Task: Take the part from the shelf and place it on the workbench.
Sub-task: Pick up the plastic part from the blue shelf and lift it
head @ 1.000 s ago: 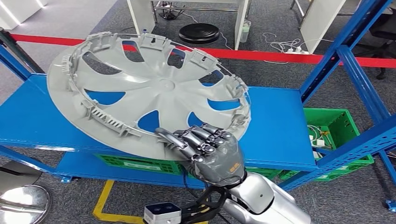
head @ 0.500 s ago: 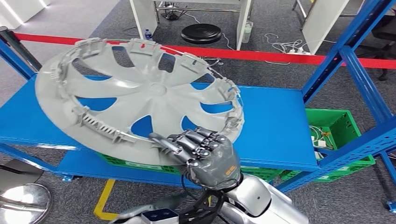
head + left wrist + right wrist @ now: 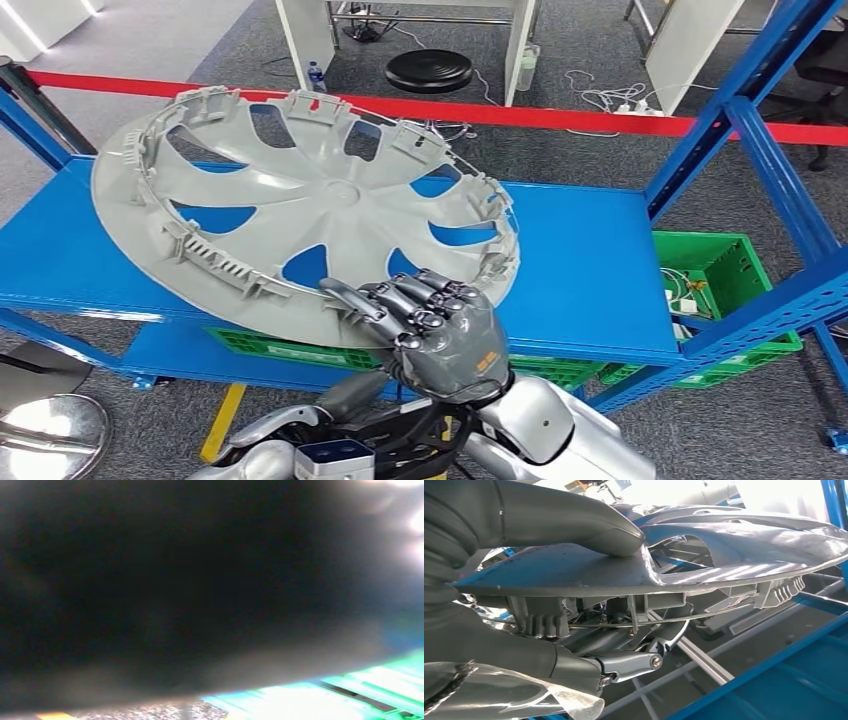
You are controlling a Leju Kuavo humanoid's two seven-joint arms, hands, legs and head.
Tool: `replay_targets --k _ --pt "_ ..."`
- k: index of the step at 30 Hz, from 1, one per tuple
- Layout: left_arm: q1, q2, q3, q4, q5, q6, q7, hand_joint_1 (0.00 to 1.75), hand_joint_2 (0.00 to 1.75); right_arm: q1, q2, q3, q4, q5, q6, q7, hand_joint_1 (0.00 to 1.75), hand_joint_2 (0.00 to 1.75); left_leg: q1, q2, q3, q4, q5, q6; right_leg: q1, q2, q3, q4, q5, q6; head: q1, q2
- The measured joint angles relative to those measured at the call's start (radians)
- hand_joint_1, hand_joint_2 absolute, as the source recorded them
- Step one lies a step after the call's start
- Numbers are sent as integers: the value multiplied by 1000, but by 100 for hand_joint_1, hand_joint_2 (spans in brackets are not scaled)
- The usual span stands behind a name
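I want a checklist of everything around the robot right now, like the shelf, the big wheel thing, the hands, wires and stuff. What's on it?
Surface: blue shelf, bare where it shows.
Job's things: grey wheel cover, tilted, lifted above the shelf, inner side with clips facing up.
Clutter: green crates under and beside the shelf, small parts in one.
Hands: right hand grips the cover's near rim, thumb on one face, fingers on the other. Left hand: wrist view dark and blurred, cannot tell.
Cables: white cords and power strip on the floor beyond the red line.
Surroundings: grey carpet, black round stool, white table legs, bottle.
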Motion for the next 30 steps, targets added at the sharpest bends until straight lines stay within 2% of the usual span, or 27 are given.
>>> replay_targets --k 3,6,7,8,10,11,12,13,14,15,16,17,20,21,23,25,26,27,28,30 --pt "2 3 8 -26 -6 -26 0 0 0 -3 4 1 4 -4 0 0 175 175 -3 0 -4 3 -1 4 -3 0 -2 -2 3 5 0 0" --pt "0 5 15 -60 -2 -59 13 0 0 -6 7 0 5 -4 0 0 175 175 2 2 -2 -11 11 19 -2 2 -13 8 -6 14 1 0" --pt "-2 5 17 -74 3 -73 23 0 0 -7 8 0 5 -4 0 0 175 175 5 3 -1 -16 16 24 -2 5 -30 38 -24 16 2 0" --pt "-4 5 18 -89 8 -87 34 0 0 -8 8 0 5 -3 0 0 175 175 7 4 -1 -20 18 27 -2 9 -58 91 -52 15 4 0" --pt "-7 6 20 -115 19 -106 53 0 0 -7 8 -1 7 -2 0 -1 175 175 6 4 -3 -20 19 28 -1 14 -134 233 -101 16 6 0" --pt "-7 7 20 -123 24 -110 59 0 0 -5 7 -1 8 -2 0 -3 175 175 5 4 -3 -20 18 28 -1 15 -165 284 -106 17 6 0" --pt "-7 8 20 -129 29 -111 63 0 0 -4 7 -2 10 -3 0 -6 175 175 5 3 -3 -19 18 28 -1 16 -183 299 -90 17 6 0" --pt "-7 8 20 -132 33 -110 64 0 0 -3 7 -3 10 -3 0 -9 175 175 6 2 -3 -18 17 27 -2 15 -182 274 -53 17 6 0" --pt "-7 9 20 -134 36 -107 62 0 0 -3 7 -4 11 -4 0 -11 175 175 6 1 -2 -16 15 24 -3 15 -165 216 -5 16 7 0" --pt "-7 9 20 -135 37 -104 59 0 0 -3 7 -5 11 -5 0 -13 175 175 6 0 -3 -14 12 20 -3 16 -140 154 32 14 7 0" --pt "-7 9 21 -136 36 -99 57 0 0 -3 7 -6 10 -5 0 -16 175 175 4 -2 -5 -10 10 15 -2 17 -118 102 58 11 7 0" --pt "-7 9 21 -137 36 -94 55 0 0 -3 8 -6 10 -5 0 -19 175 175 3 -2 -7 -6 10 10 0 18 -104 69 69 9 6 0" --pt "-6 9 22 -138 36 -88 54 0 0 -3 8 -9 10 -9 0 -24 175 175 3 -3 -16 1 11 -4 0 20 -100 50 66 0 5 0" --pt "-7 9 23 -138 36 -89 55 0 0 -3 9 -10 10 -10 0 -24 175 175 4 -2 -22 9 1 -10 -1 19 -100 44 66 -7 3 0" --pt "-7 11 23 -139 36 -89 59 0 0 -4 12 -11 10 -11 0 -24 175 175 7 -1 -50 74 -52 -22 -6 17 -105 34 70 -22 -1 0" --pt "-5 12 24 -139 36 -89 65 0 0 -5 15 -12 11 -11 0 -26 175 175 12 0 -95 197 -122 -32 -4 15 -114 34 77 -32 -4 0" --pt "-3 13 24 -139 36 -89 67 0 0 -5 15 -12 11 -11 0 -28 175 175 14 0 -111 247 -141 -34 -3 14 -118 34 80 -34 -4 0" --pt "-2 14 24 -139 36 -89 68 0 0 -5 15 -12 12 -11 0 -29 175 175 15 0 -115 269 -141 -36 -3 13 -123 35 83 -35 -4 0" --pt "-1 15 25 -139 36 -89 69 0 0 -5 15 -12 12 -12 0 -30 175 175 16 1 -101 253 -121 -36 -3 13 -127 37 87 -34 -4 0" --pt "-1 15 28 -139 36 -88 69 0 0 -4 17 -12 13 -12 0 -31 175 175 19 1 -34 134 -57 -34 -3 13 -134 40 93 -30 -4 0"
